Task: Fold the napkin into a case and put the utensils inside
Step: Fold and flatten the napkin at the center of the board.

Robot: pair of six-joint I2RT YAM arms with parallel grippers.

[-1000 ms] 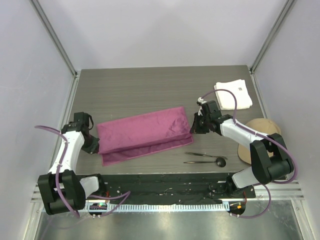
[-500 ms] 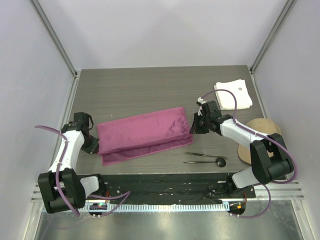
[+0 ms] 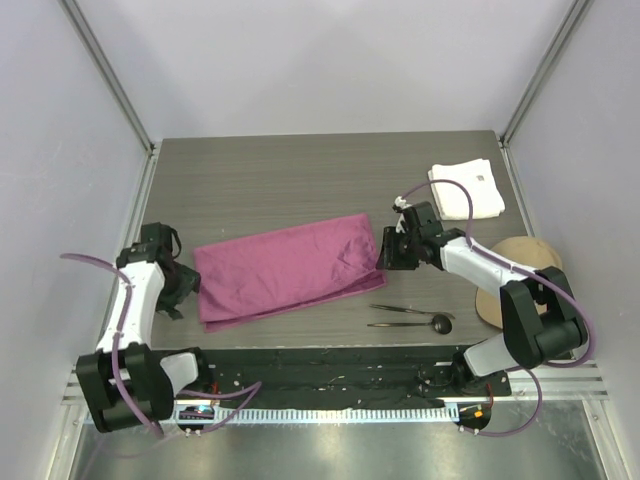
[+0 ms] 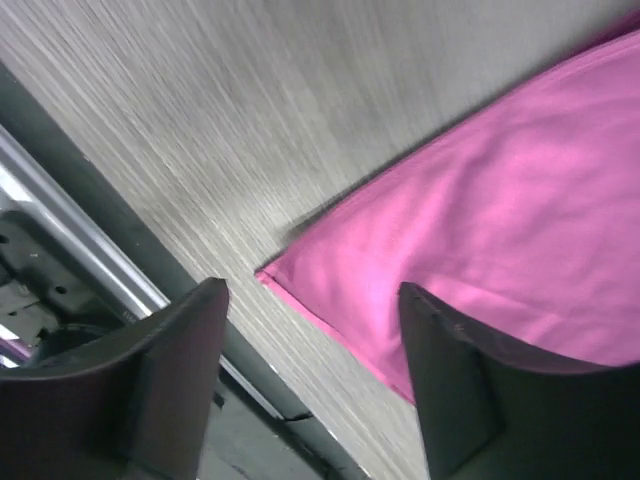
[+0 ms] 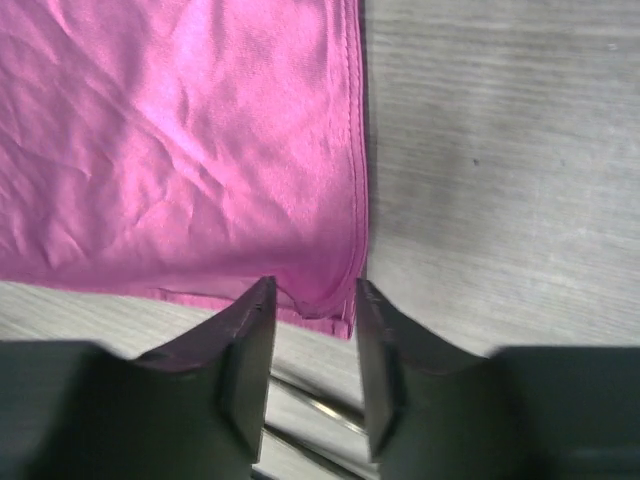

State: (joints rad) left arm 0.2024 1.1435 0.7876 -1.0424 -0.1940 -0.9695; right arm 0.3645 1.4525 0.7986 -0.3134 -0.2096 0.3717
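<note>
The magenta napkin (image 3: 285,265) lies folded into a long flat band across the middle of the table. My left gripper (image 3: 185,287) is open just off its left end; in the left wrist view the napkin (image 4: 490,220) has its corner between my widely parted fingers (image 4: 180,380), untouched. My right gripper (image 3: 386,250) is open at the right end. There the napkin (image 5: 190,140) has its hemmed corner in the gap between the jaws, which stand apart from it. The utensils (image 3: 410,317), two thin dark pieces, lie in front of the right end, and the utensils (image 5: 320,405) show below the right fingertips.
A folded white cloth (image 3: 466,190) with a small tag lies at the back right. A tan round object (image 3: 520,270) sits at the right edge under the right arm. The black base rail (image 3: 330,365) runs along the near edge.
Both grippers have opened and let go of the napkin's ends. The cloth has settled flat, and the left gripper has backed off a little to the left.
</note>
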